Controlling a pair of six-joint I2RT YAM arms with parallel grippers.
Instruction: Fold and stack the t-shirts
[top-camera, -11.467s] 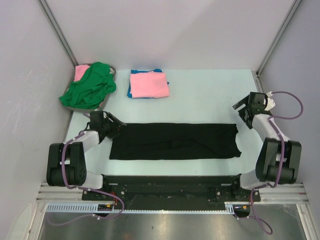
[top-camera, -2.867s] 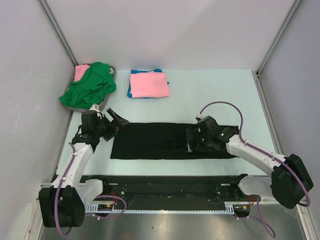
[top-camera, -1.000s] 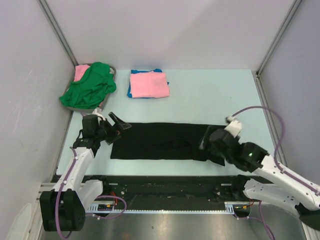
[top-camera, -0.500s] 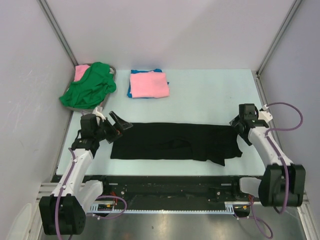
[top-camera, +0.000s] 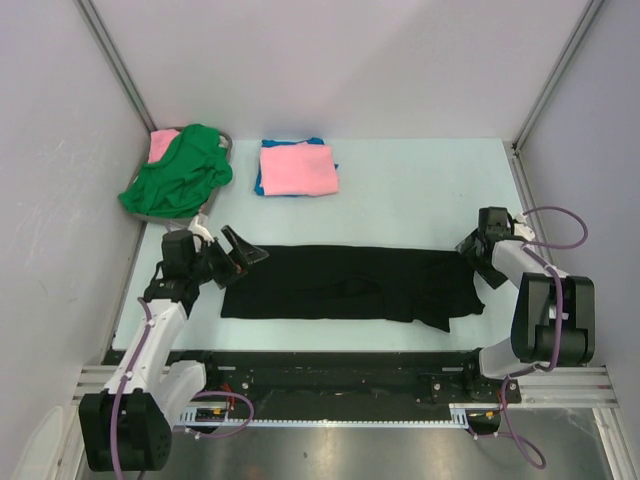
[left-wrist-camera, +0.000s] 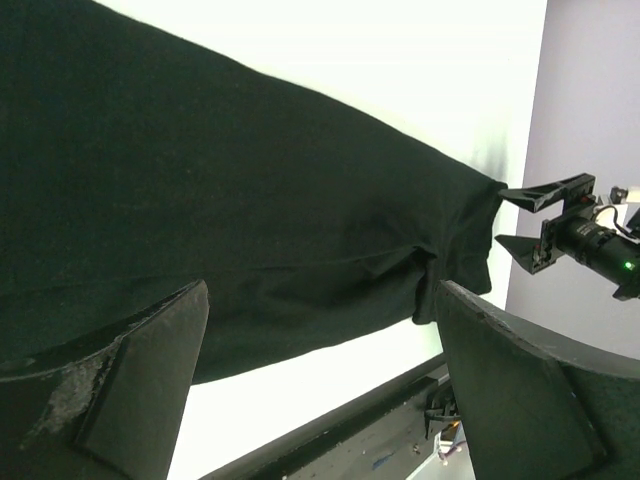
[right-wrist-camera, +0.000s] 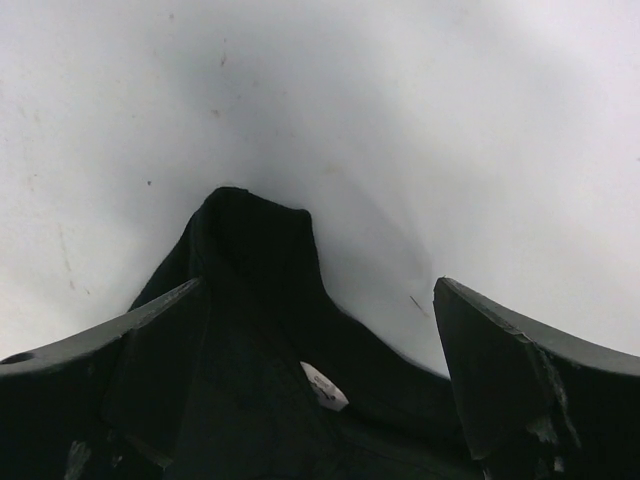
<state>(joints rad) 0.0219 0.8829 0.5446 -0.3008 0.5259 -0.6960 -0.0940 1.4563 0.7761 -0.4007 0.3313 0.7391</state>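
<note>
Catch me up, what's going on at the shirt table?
A black shirt lies folded into a long strip up front. The left hand is open at its left end, the right hand open at its right end; neither grips it. Behind, a folded pink shirt sits on a blue shirt, and a green shirt lies crumpled at the far left.

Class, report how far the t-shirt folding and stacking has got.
Done: a folded pink t-shirt lies on a folded blue t-shirt. In hand: the black t-shirt lies as a long strip, with the open left gripper and open right gripper at its ends. Left: the crumpled green t-shirt and the pink garment behind it.
</note>
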